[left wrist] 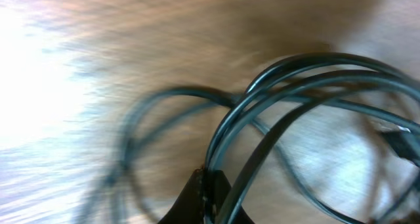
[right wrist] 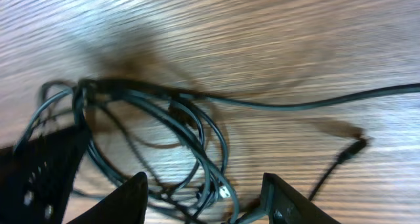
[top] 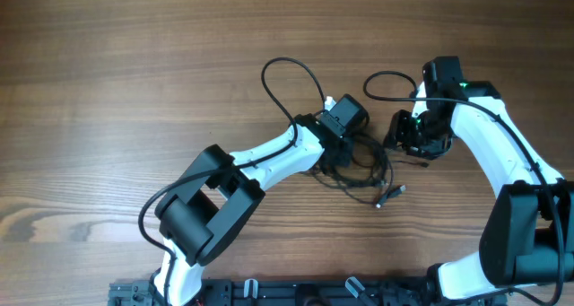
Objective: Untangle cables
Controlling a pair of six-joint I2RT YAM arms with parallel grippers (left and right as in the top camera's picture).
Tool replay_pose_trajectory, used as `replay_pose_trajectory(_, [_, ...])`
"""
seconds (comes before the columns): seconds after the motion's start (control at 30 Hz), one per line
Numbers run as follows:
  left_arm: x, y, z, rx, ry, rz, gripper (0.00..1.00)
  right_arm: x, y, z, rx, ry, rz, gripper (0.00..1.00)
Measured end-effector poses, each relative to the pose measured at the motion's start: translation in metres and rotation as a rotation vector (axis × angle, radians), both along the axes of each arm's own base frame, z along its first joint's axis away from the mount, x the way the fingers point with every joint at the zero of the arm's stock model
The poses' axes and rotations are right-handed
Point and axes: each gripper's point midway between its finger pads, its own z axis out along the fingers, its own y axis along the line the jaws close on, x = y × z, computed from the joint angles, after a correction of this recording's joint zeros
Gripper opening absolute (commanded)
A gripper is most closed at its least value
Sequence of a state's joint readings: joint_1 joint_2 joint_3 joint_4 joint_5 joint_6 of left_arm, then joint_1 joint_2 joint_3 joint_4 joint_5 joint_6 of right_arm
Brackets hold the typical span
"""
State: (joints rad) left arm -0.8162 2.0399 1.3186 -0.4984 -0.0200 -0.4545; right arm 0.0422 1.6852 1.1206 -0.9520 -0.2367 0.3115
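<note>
Where the cables [top: 334, 169] lie bunched on the tabletop [top: 134, 64] between both arms, the left tool [left wrist: 205, 184] is pinched closed on several strands. The right tool [right wrist: 203, 201] stands wide apart over the loops.

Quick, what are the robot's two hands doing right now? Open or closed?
Left gripper: closed, pinching the cables.
Right gripper: open over the cables, holding nothing.

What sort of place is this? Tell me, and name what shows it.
Most likely a robotics lab or test bench: a robot's left arm and right arm work over a plain wooden table on a tangle of thin black cables.
</note>
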Motion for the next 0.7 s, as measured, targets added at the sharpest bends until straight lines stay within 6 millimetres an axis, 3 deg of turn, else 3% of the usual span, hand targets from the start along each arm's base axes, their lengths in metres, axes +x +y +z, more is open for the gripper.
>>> replay_pose_trajectory(0.1, [0.021,0.022,0.019,0.093,-0.129,0.050,0.04,0.002,0.008,0.002,0.045,-0.016,0.030,0.54])
replay_pose_trajectory(0.13, [0.029,0.025,0.040,0.092,-0.189,0.062,0.04,0.003,0.009,0.003,0.054,-0.021,0.033,0.55])
replay_pose_trajectory(0.3, [0.052,0.033,0.196,-0.062,-0.545,0.076,0.04,0.028,0.019,0.008,0.108,-0.141,0.085,0.58])
replay_pose_trajectory(0.33, [0.051,0.034,0.206,-0.063,-0.569,0.060,0.04,0.031,0.024,0.010,0.131,-0.161,0.104,0.57])
replay_pose_trajectory(0.4, [0.050,0.049,0.246,-0.074,-0.659,0.042,0.04,0.040,0.045,0.023,0.253,-0.245,0.198,0.58])
replay_pose_trajectory(0.47, [0.052,0.060,0.250,-0.040,-0.672,0.018,0.04,0.043,0.066,0.038,0.389,-0.312,0.283,0.59])
replay_pose_trajectory(0.57, [0.056,0.076,0.237,-0.012,-0.607,-0.030,0.04,0.046,0.083,0.055,0.507,-0.388,0.358,0.62])
replay_pose_trajectory(0.7, [0.061,0.081,0.231,-0.170,-0.498,-0.096,0.04,0.058,0.096,0.088,0.589,-0.550,0.436,0.66])
